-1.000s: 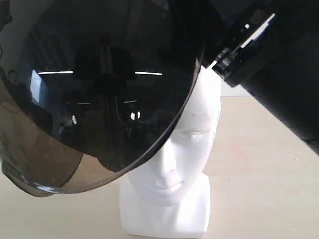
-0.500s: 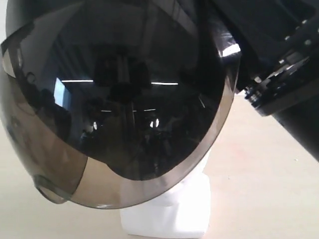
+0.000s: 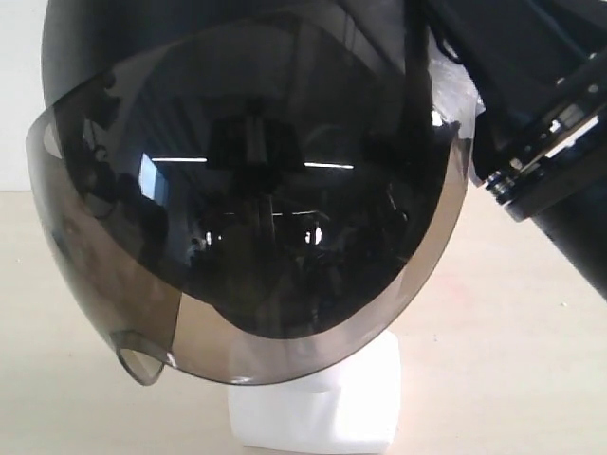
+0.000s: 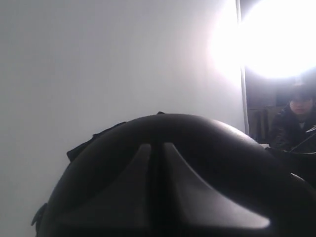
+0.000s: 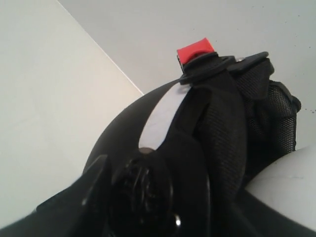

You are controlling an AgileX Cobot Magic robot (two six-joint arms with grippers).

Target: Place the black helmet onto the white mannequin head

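Exterior view: black helmet [image 3: 171, 47] fills most of the frame. Its smoky visor [image 3: 266, 237] faces the cam, tilted, with the lower edge hanging just over the white mannequin head [image 3: 322, 408]. Only the head's squarish base shows under that edge; the face is hidden behind the visor. Right arm [image 3: 560, 123] sits tight against the helmet's rim on its own side. The right gripper is hidden behind the shell, so can't tell if it's spread or pinching. Bare tabletop [image 3: 512, 332] lies open both sides of the base, w/ more room below the right arm. The left gripper isn't seen here.

Left wrist view: the helmet's dark dome [image 4: 197, 148] is right up against the cam, w/ the left gripper's two fingers in front of it down the middle. The left gripper is shut. Past the dome's edge is a plain wall [image 4: 98, 59], a bright light [image 4: 281, 34] and a person [image 4: 296, 118] well beyond.

Right wrist view: helmet side is v. close. The strap [image 5: 217, 98] w/ red buckle [image 5: 196, 51] is at its far edge, with mesh lining [image 5: 276, 118] beside it. A curved bit of the head [image 5: 286, 187] shows just beside the lining; can't tell if they touch.
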